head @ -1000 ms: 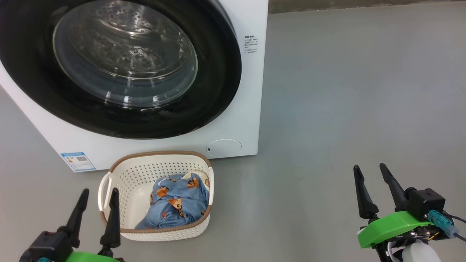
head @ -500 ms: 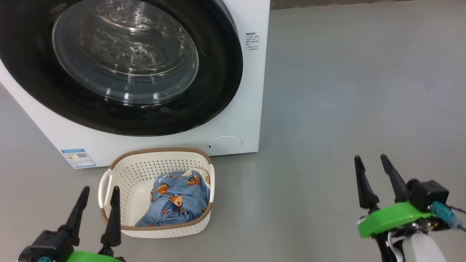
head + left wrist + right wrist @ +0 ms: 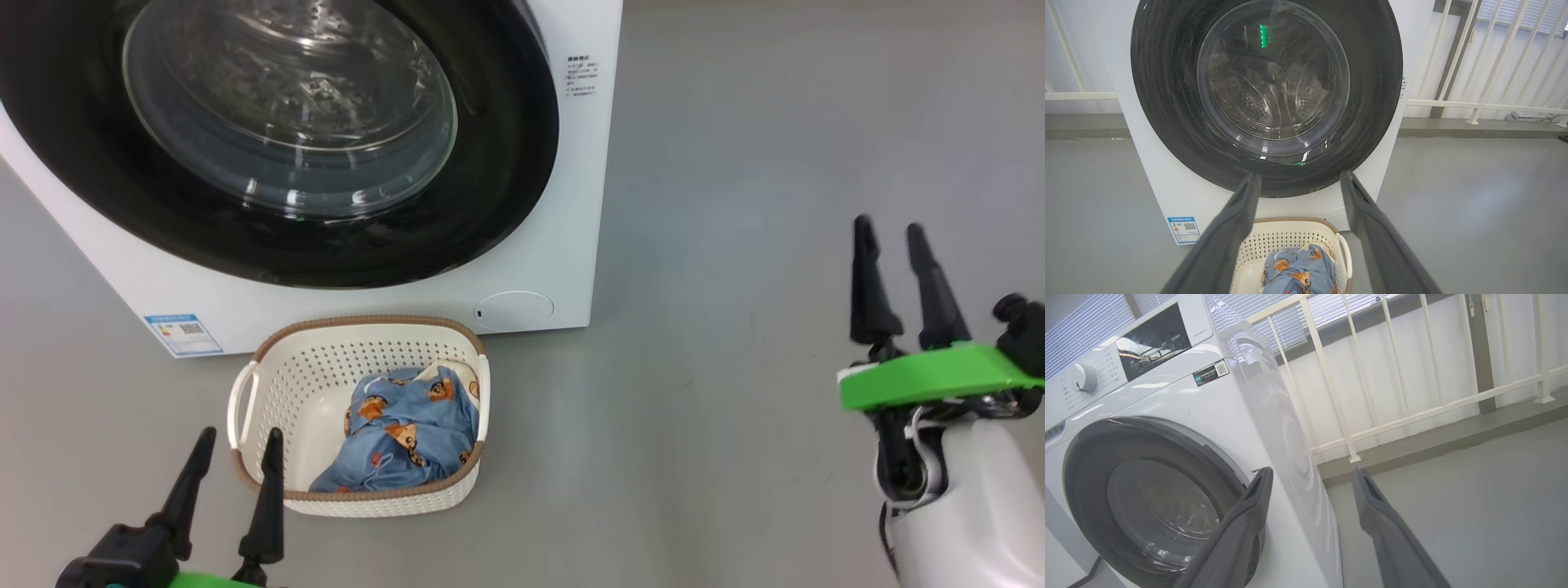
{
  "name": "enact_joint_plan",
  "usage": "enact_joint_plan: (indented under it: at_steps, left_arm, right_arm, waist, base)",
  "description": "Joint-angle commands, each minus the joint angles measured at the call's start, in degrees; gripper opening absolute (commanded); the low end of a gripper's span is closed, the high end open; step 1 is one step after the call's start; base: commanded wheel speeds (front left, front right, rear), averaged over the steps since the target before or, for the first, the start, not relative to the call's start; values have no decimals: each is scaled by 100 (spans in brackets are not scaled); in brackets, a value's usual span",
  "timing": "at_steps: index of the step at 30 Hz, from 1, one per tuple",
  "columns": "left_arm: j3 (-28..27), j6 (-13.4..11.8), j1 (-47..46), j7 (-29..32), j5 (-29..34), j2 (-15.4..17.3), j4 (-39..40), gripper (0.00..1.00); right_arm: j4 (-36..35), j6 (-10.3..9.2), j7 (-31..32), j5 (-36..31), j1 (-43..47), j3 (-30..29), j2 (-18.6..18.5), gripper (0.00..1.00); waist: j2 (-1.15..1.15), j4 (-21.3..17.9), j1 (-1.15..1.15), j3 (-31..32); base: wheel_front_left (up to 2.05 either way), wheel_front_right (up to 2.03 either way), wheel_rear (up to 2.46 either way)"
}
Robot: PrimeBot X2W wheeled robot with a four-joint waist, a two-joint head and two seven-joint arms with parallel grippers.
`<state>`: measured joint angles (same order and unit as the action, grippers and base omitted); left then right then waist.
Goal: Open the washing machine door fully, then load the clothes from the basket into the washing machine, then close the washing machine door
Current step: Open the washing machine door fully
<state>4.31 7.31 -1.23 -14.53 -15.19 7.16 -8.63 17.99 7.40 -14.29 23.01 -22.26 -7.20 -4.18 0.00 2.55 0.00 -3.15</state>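
- The door (image 3: pixel 286 131) sat shut, flush in the front of the machine (image 3: pixel 563 245). By my reading the first step was not yet done and nothing could be loaded.
- The basket (image 3: pixel 302 392) stood on the floor (image 3: pixel 735 327) just before the machine's foot. It was below the door's lower rim and a little apart from the white front. That kept the load close to the opening. I could not tell whether the door would clear its rim when swung.
- The clothes (image 3: pixel 408 441) lay bunched against the basket's right wall, leaving its left half bare. Nothing was touching them.
- You held the left end effector (image 3: pixel 242 433) low by the basket's near left corner, with its fingers spread and nothing between them. Its wrist view looked past the basket at the door, so I took it as parked ready for the clothes, out of the door's way.
- You held the right end effector (image 3: pixel 887 225) high over bare floor, well to the right of the machine, also spread and empty.
- Its wrist view looked along the machine's right front corner. There a dark notch (image 3: pixel 1220 455) broke the door's right rim.
- I judged the notch to be the pull, and this arm to be lined up for it.
- You would have had to bring those fingers in from the side.
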Motion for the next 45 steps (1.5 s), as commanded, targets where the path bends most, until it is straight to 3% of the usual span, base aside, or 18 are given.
enact_joint_plan:
  at_steps: [1,5,6,7,9,17,26,34,45]
  left_arm:
    - [-143,17,-128,-47,71,105,178,100]
    - [-41,17,-158,-47,95,119,162,100]
    - [-12,17,-172,-47,94,111,165,100]
    - [16,17,-188,-47,91,104,169,100]
    - [75,17,-227,-47,78,88,177,100]
    - [269,17,-409,-47,48,34,194,100]
    - [475,17,-732,-47,102,-108,260,100]
    - [692,17,-1046,-47,94,-262,343,100]
    - [928,18,-1297,-47,14,-375,399,100]
  right_arm:
    - [-103,9,-12,277,-316,77,-82,100]
    - [70,9,138,1243,-697,-139,-39,100]
    - [132,9,203,1607,-819,-263,-12,87]
    - [198,9,271,1917,-946,-373,3,53]
    - [346,9,440,2573,-1218,-618,32,0]
    - [916,9,1151,3626,-2177,-1040,-131,0]
    - [1839,9,2797,4241,-3557,-1088,-391,0]
    - [2277,9,4016,4118,-4690,-855,-577,0]
    - [2515,9,4688,3731,-5537,-682,-387,0]
  waist:
    - [0,40,0,-55]
    - [0,90,0,-155]
    - [0,110,0,-186]
    - [0,128,0,-219]
    - [0,164,0,-298]
    - [0,307,0,-657]
    - [0,520,0,-1215]
    - [0,811,0,-1675]
    - [0,1127,0,-2150]
  base:
    - [0,0,0]
    - [0,0,0]
    - [0,0,0]
    - [0,0,0]
    - [0,0,0]
    - [0,0,0]
    - [0,0,0]
    - [0,0,0]
    - [0,0,0]
